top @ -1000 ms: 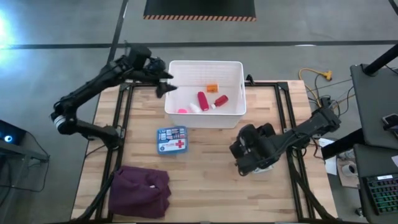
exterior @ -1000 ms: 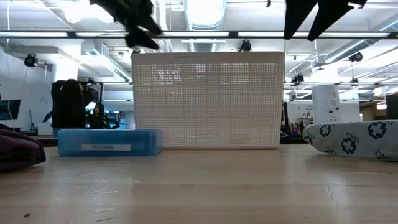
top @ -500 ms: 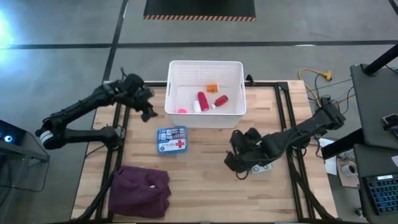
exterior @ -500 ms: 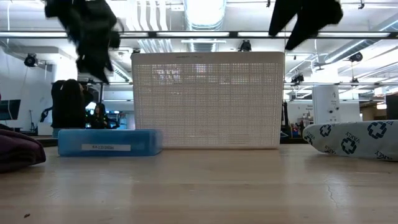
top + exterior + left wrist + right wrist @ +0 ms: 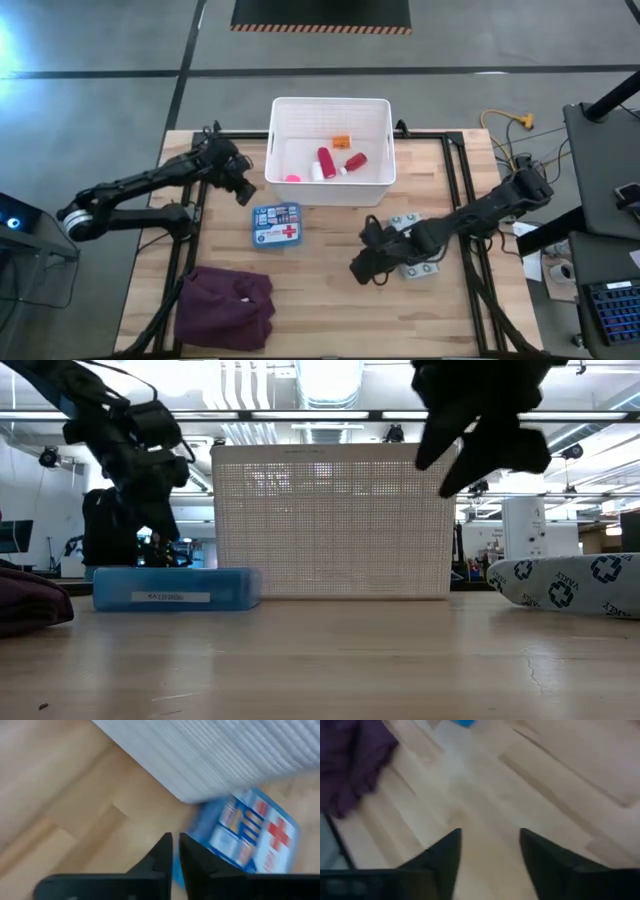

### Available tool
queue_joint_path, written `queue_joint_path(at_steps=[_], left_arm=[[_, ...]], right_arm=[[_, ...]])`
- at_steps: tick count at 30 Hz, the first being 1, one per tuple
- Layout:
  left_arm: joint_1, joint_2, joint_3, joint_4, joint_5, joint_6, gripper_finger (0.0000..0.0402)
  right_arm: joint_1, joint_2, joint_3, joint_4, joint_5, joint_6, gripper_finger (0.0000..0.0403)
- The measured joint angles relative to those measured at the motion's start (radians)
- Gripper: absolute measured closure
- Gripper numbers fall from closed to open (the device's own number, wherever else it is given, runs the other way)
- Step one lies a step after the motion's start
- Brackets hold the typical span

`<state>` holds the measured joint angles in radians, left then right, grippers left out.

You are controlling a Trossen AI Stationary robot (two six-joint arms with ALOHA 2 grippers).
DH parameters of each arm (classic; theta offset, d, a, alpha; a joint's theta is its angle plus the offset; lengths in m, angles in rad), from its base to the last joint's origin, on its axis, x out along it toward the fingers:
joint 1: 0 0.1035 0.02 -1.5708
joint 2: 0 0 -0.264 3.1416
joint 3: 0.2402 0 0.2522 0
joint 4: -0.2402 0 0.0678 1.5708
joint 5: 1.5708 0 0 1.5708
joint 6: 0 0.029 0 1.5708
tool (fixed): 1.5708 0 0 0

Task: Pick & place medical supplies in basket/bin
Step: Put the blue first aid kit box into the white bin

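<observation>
The white slotted basket [image 5: 330, 101] stands at the table's far middle and holds red bottles [image 5: 324, 160], an orange piece [image 5: 342, 141] and small white and pink pieces. The blue first-aid box [image 5: 276, 226] lies flat just near of it. The pale grey-green packet [image 5: 412, 258] lies flat at the right, partly under my right arm. My left gripper [image 5: 243, 190] is shut and empty beside the basket's near left corner, above the box's far left corner [image 5: 250, 832]. My right gripper [image 5: 360, 268] is open and empty over bare wood, left of the packet.
A maroon cloth [image 5: 225, 305] lies bunched at the near left corner. Bare wood lies between the box and the packet. Black frame rails [image 5: 455, 190] run along the table's left and right sides. The low view shows the basket's wall [image 5: 335, 520] behind the box [image 5: 175, 588].
My left gripper has come away from the basket's left rim, toward the near edge and down, and now hangs by the blue box. My right gripper has gone toward the table's left and near edge, and the packet now shows from under it. The packet and the box have stayed put.
</observation>
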<state>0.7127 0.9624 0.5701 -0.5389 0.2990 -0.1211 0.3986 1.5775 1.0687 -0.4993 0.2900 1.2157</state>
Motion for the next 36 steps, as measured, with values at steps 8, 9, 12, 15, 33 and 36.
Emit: queue_joint_path(at_steps=[8,9,12,15,33,36], left_arm=[[0.000,0.186,-0.023,0.058,-0.012,-0.024,0.0394],[0.000,0.209,-0.023,0.080,-0.012,-0.029,0.0394],[0.000,0.267,-0.020,0.111,-0.010,-0.031,0.0394],[0.000,0.309,-0.019,0.127,0.039,-0.030,0.0394],[-0.448,0.293,-0.151,0.458,0.063,-0.523,0.0394],[-0.528,0.297,-0.152,0.461,0.006,-0.594,0.0394]], right_arm=[[-0.018,0.067,-0.060,0.233,-0.003,0.068,0.0381],[-0.021,0.080,-0.055,0.229,0.000,0.072,0.0387],[-0.036,0.125,-0.021,0.230,0.003,0.081,0.0389],[-0.055,0.172,0.017,0.233,0.004,0.072,0.0390],[-0.161,0.260,0.083,0.308,0.000,-0.068,0.0390],[-0.161,0.259,0.083,0.312,-0.001,-0.068,0.0390]])
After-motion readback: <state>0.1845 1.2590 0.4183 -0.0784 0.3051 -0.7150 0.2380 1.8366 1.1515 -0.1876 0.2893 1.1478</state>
